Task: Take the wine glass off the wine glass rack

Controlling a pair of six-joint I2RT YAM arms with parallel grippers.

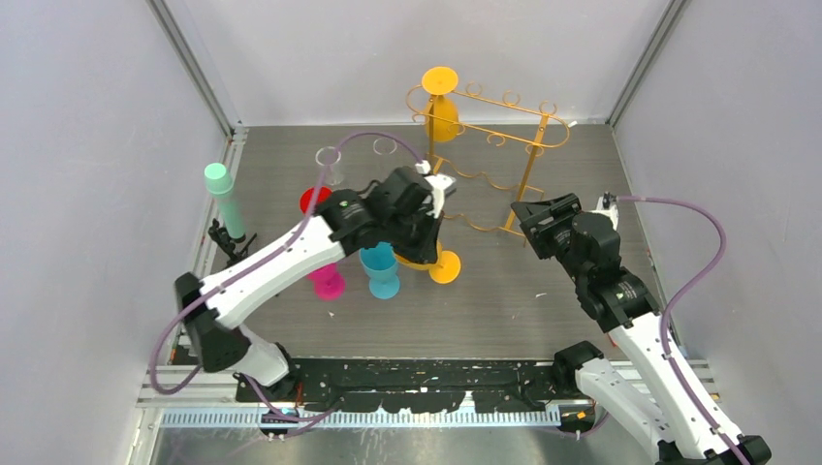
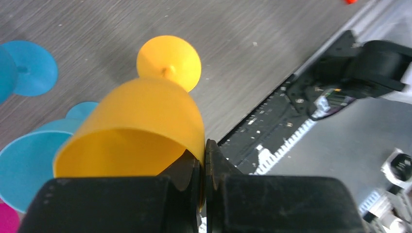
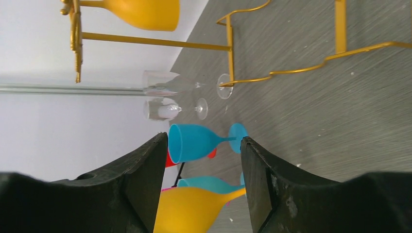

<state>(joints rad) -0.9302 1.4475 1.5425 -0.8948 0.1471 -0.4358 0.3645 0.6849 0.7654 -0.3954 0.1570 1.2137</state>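
The gold wire wine glass rack (image 1: 504, 145) stands at the back right of centre, and one orange wine glass (image 1: 441, 108) hangs upside down from its left end. My left gripper (image 1: 424, 237) is shut on the rim of a second orange wine glass (image 2: 141, 121). It holds that glass tilted in front of the rack, with its round foot (image 1: 445, 266) low over the table. My right gripper (image 1: 531, 215) is open and empty beside the rack's right upright. In the right wrist view the rack (image 3: 228, 48) and the hanging glass (image 3: 141, 12) lie beyond the open gripper (image 3: 204, 160).
A blue glass (image 1: 380, 269), a pink glass (image 1: 328, 281) and a red glass (image 1: 315, 201) stand left of the held glass. Two clear glasses (image 1: 328, 160) stand behind them. A mint green cylinder (image 1: 225, 199) stands at the left wall. Walls close in three sides.
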